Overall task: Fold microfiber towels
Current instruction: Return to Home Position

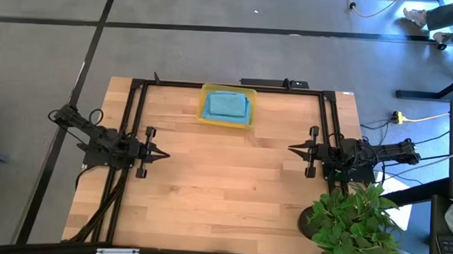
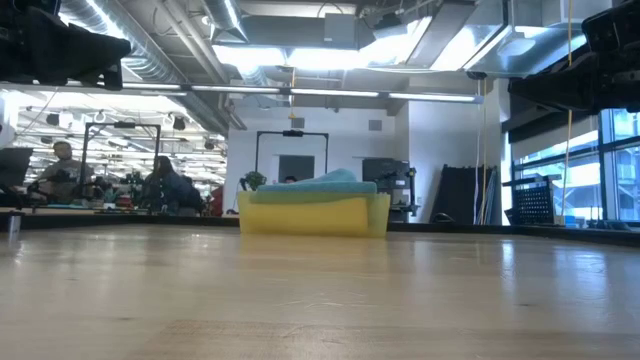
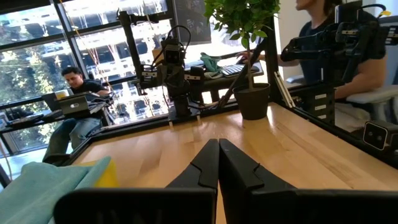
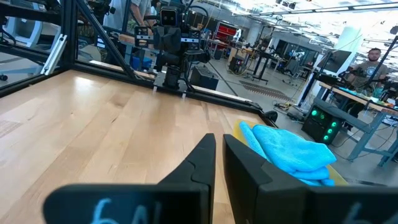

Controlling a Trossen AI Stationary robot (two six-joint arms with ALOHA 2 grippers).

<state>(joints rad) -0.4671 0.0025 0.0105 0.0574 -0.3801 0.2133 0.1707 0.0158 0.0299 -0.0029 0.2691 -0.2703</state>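
Noting left pincer (image 1: 162,154) and right pincer (image 1: 292,150) clenched empty over the tabletop (image 1: 223,196); I judge the teal towel (image 1: 226,104) in its tray (image 1: 227,123) soft, light, best pinched by a corner.

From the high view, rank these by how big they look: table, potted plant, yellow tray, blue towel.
1. Table.
2. Potted plant, though its leaves rise nearer the camera, which may flatter it.
3. Yellow tray.
4. Blue towel, lying within the tray's rim.
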